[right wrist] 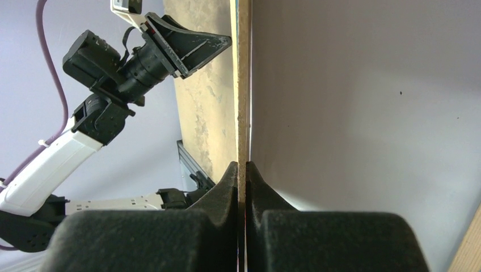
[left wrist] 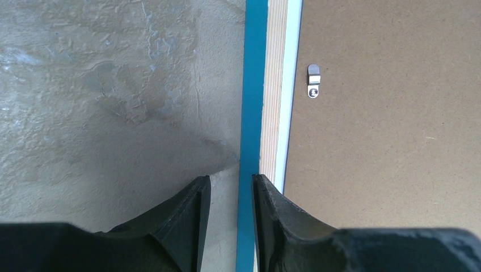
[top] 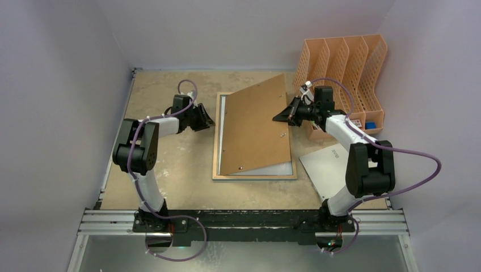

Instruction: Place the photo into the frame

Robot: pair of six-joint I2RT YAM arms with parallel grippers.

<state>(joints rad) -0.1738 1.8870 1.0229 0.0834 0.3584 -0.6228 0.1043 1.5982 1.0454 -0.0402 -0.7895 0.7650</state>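
The frame [top: 255, 177] lies face down at the table's middle, pale wood rear up. In the left wrist view its cyan edge [left wrist: 252, 85] runs between my fingers. My left gripper [top: 209, 122] [left wrist: 231, 184] is open and straddles that left rail, with a gap on the table side. The plain brown backing board [top: 255, 124] rests in the frame at its left and tilts up to the right. My right gripper [top: 282, 117] [right wrist: 241, 167] is shut on the board's right edge [right wrist: 244, 68]. The photo's balloon print shows in no view. A pale strip [top: 272, 169] lies under the board.
A peach file organiser [top: 346, 73] stands at the back right, close behind my right wrist. A white sheet with small print [top: 329, 164] lies right of the frame, partly under the right arm. A metal clip [left wrist: 313, 81] sits on the board. Walls close in on both sides.
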